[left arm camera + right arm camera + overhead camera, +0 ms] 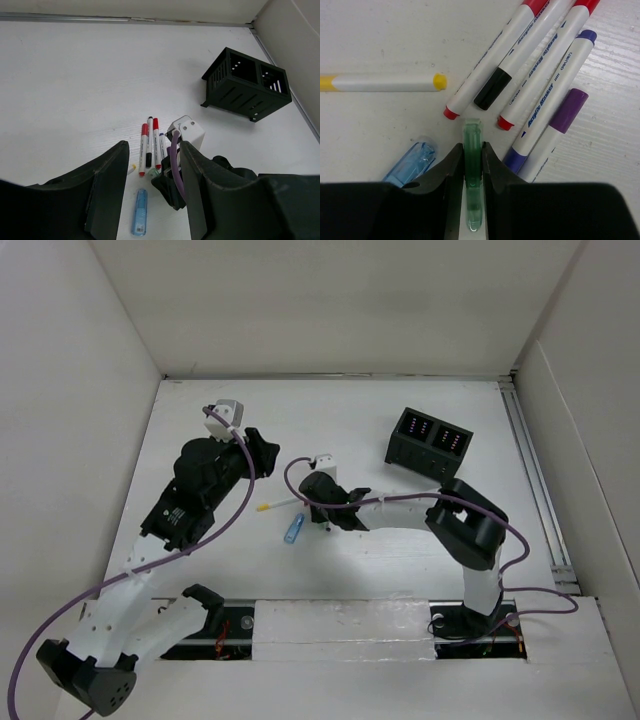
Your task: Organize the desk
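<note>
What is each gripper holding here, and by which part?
The right gripper is shut on a translucent green piece, pinching its middle, with the tip sticking out in front. The left gripper is open, holding nothing.

Top view looks down on whole desk (330, 430). Left wrist views markers (149, 142) obliquely from afar; right wrist, close above them.

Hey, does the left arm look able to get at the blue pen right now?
Probably yes. The blue pen lies bare on the desk, toward the left gripper, which is open. The right gripper, shut on a green piece, sits close beside it, so room is tight.
</note>
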`<state>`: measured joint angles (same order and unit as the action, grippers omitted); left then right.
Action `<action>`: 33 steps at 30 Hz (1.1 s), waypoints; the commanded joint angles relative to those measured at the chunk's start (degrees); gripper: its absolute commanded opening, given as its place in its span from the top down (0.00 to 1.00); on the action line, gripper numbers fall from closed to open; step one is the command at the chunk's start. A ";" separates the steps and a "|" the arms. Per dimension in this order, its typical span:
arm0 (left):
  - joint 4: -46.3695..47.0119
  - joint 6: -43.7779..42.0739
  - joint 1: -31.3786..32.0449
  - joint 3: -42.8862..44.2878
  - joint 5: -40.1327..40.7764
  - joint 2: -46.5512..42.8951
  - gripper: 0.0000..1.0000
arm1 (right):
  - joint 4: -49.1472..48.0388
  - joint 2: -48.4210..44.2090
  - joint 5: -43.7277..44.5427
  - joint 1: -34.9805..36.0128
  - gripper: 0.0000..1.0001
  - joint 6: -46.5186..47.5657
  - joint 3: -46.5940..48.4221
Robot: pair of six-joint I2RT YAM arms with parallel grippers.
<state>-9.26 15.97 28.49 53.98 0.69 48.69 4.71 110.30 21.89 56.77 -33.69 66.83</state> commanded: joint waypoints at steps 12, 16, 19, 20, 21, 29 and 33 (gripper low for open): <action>1.78 0.64 0.16 -0.71 -1.22 -3.68 0.59 | -3.48 -23.80 7.27 1.32 1.00 -2.79 -6.00; 1.79 1.00 0.16 -0.98 2.21 -3.69 0.59 | 1.69 -33.03 18.68 -3.41 1.00 -4.79 -8.46; 1.61 1.08 0.16 -0.98 3.35 -3.77 0.59 | 7.22 -38.66 19.60 -13.13 1.00 -10.33 -10.30; 1.61 1.00 0.16 -0.80 3.53 -3.95 0.59 | 7.85 -39.80 19.33 -15.70 1.00 -10.86 -10.66; 1.52 1.00 0.16 -0.54 3.44 -4.12 0.59 | 7.95 -41.90 19.33 -17.99 1.00 -11.13 -11.10; 0.82 1.96 0.16 0.43 -0.33 -10.97 0.55 | 5.13 -39.03 11.42 -40.40 1.00 -8.76 -6.90; 1.61 3.36 0.16 -0.80 -3.32 -17.12 0.52 | 6.72 -32.18 11.86 -43.06 1.00 -7.19 -2.94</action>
<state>-10.17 17.74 28.49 53.19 0.21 35.16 11.14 75.33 35.31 14.66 -42.33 60.12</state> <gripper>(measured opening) 0.480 0.224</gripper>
